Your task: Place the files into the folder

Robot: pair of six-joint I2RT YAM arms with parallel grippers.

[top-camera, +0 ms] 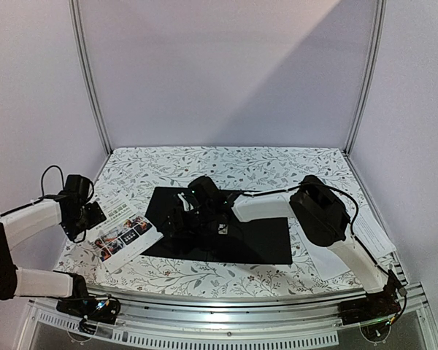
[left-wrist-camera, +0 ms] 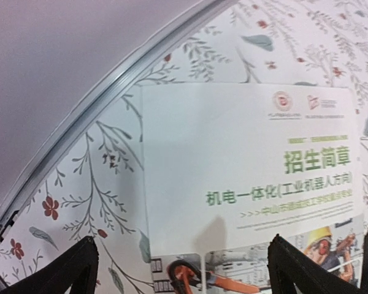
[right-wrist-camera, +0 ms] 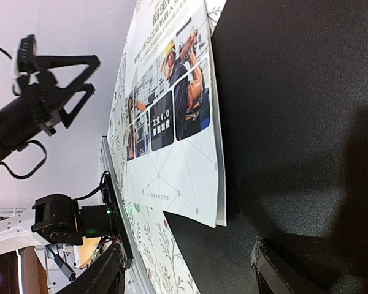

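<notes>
The folder (top-camera: 263, 237) lies open on the floral table with its black inside up. A colour-photo leaflet (top-camera: 124, 233), one of the files, rests to its left, one corner overlapping the folder's left edge (right-wrist-camera: 218, 214). My left gripper (top-camera: 87, 215) hovers open over the leaflet's (left-wrist-camera: 251, 177) far end, nothing between its fingers (left-wrist-camera: 61, 272). My right gripper (top-camera: 174, 219) reaches left across the folder (right-wrist-camera: 294, 122) and stands open low over its black surface, close to the leaflet's (right-wrist-camera: 172, 122) corner. More white files (top-camera: 376, 235) lie at the right edge.
The table is covered with a floral cloth (top-camera: 226, 164). A metal rail (left-wrist-camera: 98, 110) borders it on the left, close behind the left gripper. The front rail (top-camera: 226, 321) and both arm bases sit at the near edge. Walls enclose the back and sides.
</notes>
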